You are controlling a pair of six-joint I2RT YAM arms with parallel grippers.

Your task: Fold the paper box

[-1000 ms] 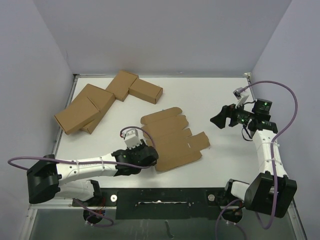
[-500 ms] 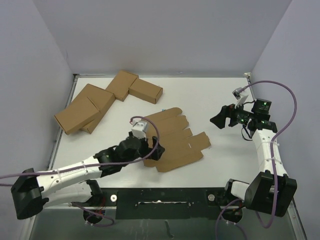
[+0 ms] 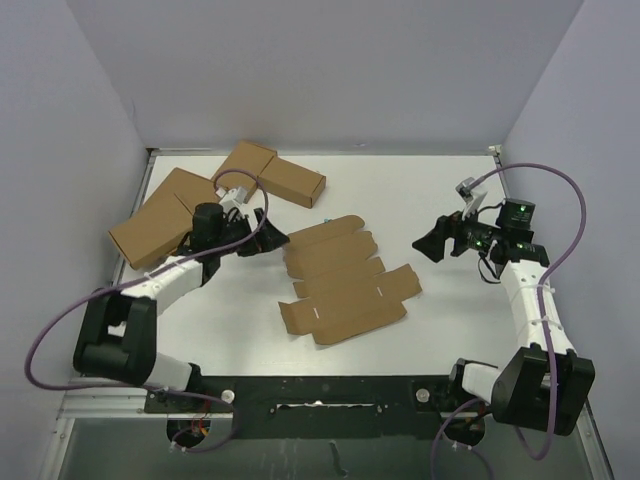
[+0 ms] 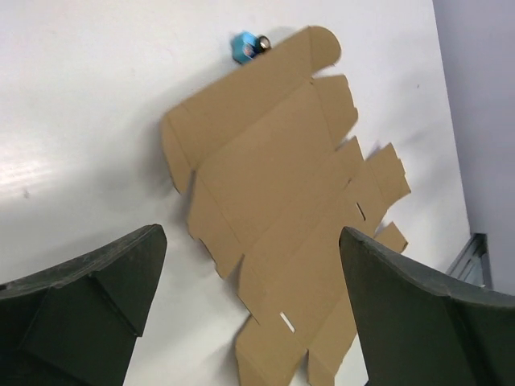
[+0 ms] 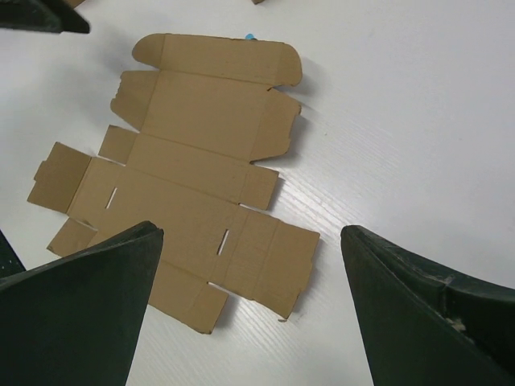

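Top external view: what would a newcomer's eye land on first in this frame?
The paper box lies as a flat, unfolded sheet in the middle of the table, all its flaps and tabs spread out. An open gripper hangs on either side of it, the left gripper by its far-left corner and the right gripper off to its right, neither touching it. A cluster of folded brown cartons sits at the far left.

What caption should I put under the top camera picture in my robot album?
Both open, left gripper and right gripper flank the flat, unfolded paper box on the table, brown cartons behind.
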